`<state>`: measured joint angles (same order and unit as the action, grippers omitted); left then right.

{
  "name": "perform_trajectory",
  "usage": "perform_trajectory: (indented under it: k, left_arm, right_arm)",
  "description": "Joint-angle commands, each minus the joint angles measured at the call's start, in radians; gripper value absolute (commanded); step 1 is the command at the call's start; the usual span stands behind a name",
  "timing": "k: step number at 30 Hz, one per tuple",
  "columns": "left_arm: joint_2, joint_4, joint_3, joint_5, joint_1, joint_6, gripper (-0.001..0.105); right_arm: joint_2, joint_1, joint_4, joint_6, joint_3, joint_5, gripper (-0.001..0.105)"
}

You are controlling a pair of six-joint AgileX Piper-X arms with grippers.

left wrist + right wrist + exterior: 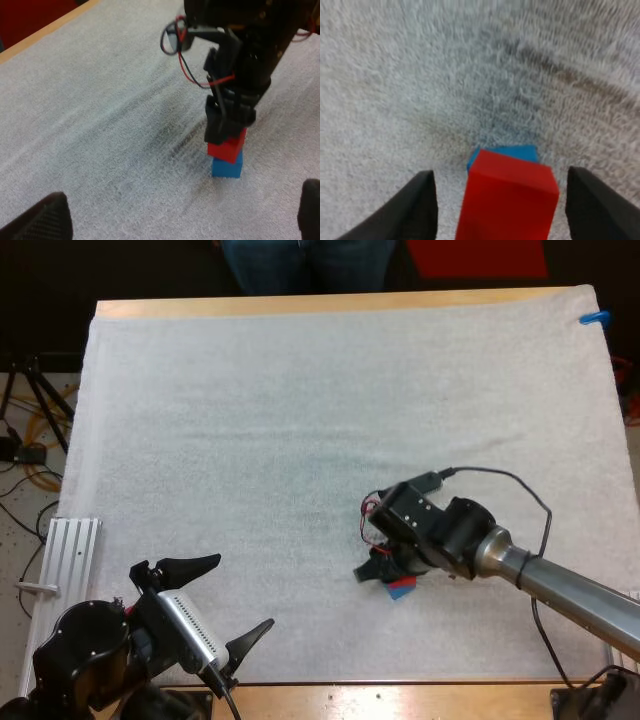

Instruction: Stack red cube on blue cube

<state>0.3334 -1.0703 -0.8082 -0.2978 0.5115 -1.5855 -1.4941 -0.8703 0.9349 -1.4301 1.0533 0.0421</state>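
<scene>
The right gripper (225, 127) has its jaws parted, with a small gap at each side of the red cube (507, 200). This cube sits on the blue cube (227, 167), on the white mat (300, 420). Well apart, at the mat's near edge, the left gripper (228, 602) stands wide open and empty.
</scene>
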Motion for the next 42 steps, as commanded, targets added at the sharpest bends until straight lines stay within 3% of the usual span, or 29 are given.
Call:
perform_trajectory:
  k: [1, 7, 15, 20, 21, 24, 31, 34, 42]
  left_arm:
    - [0.003, 0.000, 0.000, -0.005, 0.004, -0.009, 0.087]
    - [0.003, 0.023, 0.000, -0.005, 0.004, -0.009, 0.087]
    - [0.041, 0.082, 0.000, -0.002, 0.000, -0.013, 0.087]
    - [0.142, 0.128, -0.003, 0.148, -0.010, -0.009, 0.087]
    - [0.150, 0.134, -0.006, 0.150, -0.017, -0.009, 0.087]
    - [0.207, 0.169, -0.029, 0.145, -0.082, 0.000, 0.087]
    - [0.304, 0.211, -0.116, 0.024, -0.379, 0.028, 0.087]
    - [0.324, 0.221, -0.145, 0.023, -0.473, 0.028, 0.087]
    - [0.319, 0.209, -0.174, 0.023, -0.510, 0.031, 0.087]
  right_arm:
    - [0.008, -0.001, 0.029, -0.015, 0.030, 0.017, 0.054]
    - [0.008, -0.001, 0.143, -0.065, 0.134, 0.158, 0.054]
    - [0.053, 0.072, 0.140, -0.122, 0.192, 0.178, 0.054]
    - [0.083, 0.215, 0.139, -0.200, 0.192, 0.178, 0.054]
    - [0.087, 0.240, 0.139, -0.204, 0.192, 0.178, 0.054]
    - [0.111, 0.327, 0.122, -0.235, 0.192, 0.178, 0.054]
    - [0.177, 0.576, 0.076, -0.279, 0.192, 0.175, 0.054]
    - [0.212, 0.672, 0.073, -0.300, 0.192, 0.129, 0.054]
    - [0.341, 0.870, 0.083, -0.380, 0.192, 0.111, 0.054]
